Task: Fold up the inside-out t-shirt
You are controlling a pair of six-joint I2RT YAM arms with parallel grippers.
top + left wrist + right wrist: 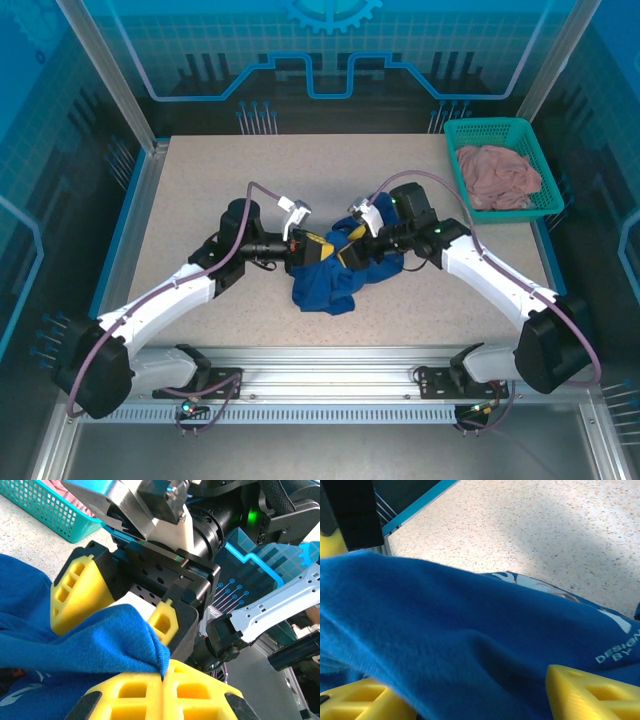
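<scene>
One blue t-shirt (325, 275) lies bunched at the middle of the table (200, 180), between two grippers: the left gripper (163, 680) pinches a fold tight, the right gripper (475, 695) gapes, cloth draped across it. One basket (500, 128) in the far right corner holds one pink garment (497, 175)

Left arm (190, 285) and right arm (490, 270) reach inward, converging mid-frame.
Left gripper (162, 680) clamped on t-shirt (100, 640); right gripper (120, 607) jaws apart.
</scene>
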